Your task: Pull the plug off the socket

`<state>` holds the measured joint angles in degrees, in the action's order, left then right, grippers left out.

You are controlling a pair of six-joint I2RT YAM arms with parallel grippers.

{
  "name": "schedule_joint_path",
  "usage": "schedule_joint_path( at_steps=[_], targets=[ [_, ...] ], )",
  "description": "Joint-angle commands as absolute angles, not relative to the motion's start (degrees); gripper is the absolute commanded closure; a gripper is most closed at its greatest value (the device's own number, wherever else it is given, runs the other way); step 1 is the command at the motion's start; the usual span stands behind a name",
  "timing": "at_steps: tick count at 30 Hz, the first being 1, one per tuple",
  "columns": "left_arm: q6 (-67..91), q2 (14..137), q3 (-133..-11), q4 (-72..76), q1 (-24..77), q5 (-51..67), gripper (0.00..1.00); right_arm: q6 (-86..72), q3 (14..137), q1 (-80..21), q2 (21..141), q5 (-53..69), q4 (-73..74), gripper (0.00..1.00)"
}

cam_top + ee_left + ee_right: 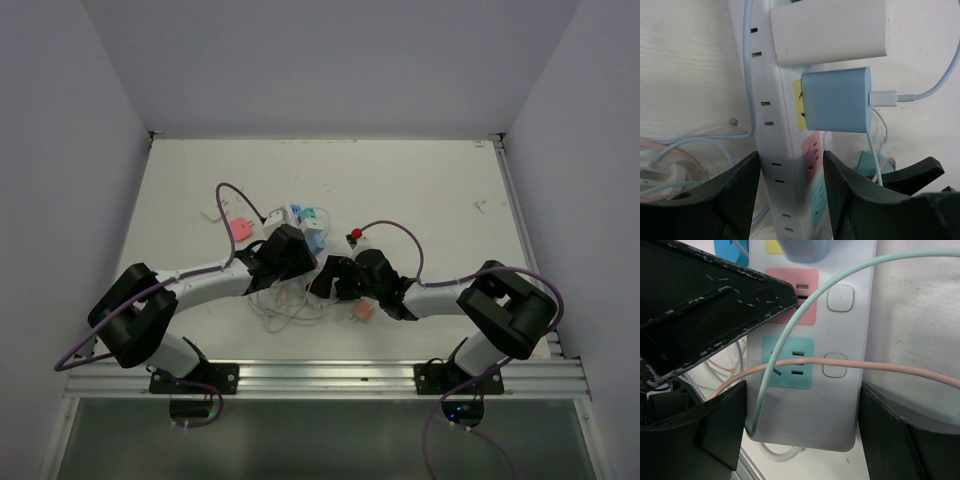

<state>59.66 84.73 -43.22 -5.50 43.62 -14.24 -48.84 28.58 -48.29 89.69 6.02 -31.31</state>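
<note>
Left wrist view: looking along the long white rectangular power strip with pastel outlet faces (771, 145), flat on the white bench (690, 60) among loose cables. Straddled across its flanks by the left tool (790, 165), fingers still closing. Just beyond, seated in the yellow face, a pale blue plastic plug cube (836, 100) with a white USB cable (890, 97) in its side; past that, a larger white plug cube (830, 32).

Right wrist view: straddling one end of the strip with the right tool (802, 410); cannot tell whether clamped or merely bracketing. Crossed there by a mint cable (792, 325) and a salmon cable (890, 366).

Judged as the bracing step, no plug grasped. Next probably calls for one tool clamped on the strip, the other closing on a cube and pulling straight off the face.

No containers in sight.
</note>
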Motion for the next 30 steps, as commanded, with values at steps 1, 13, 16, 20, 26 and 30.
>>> schedule_joint_path(
  at_steps=[1,13,16,20,26,30],
  targets=[
    [61.4,86.0,-43.0,-1.2,43.3,-12.6,0.44,-48.9,26.8,-48.3,91.7,7.0,-28.7,1.00],
    [62.3,85.7,-40.9,0.9,43.3,-12.9,0.65,-49.2,26.0,-47.9,91.1,9.1,-30.1,0.87],
    [62.1,85.2,-40.3,1.1,43.3,-12.9,0.76,-49.1,26.5,-47.8,89.5,9.8,-28.9,0.59],
    [61.4,83.9,-39.3,0.8,43.3,-12.9,0.88,-49.1,26.9,-47.9,86.1,10.7,-26.4,0.22],
    [59.9,80.5,-38.4,-2.8,43.3,-14.2,0.92,-47.0,28.6,-47.9,78.9,10.7,-17.5,0.05],
    [59.4,78.3,-38.1,-4.0,43.3,-15.5,0.95,-46.5,28.6,-47.8,74.6,10.8,-14.4,0.01]
  ],
)
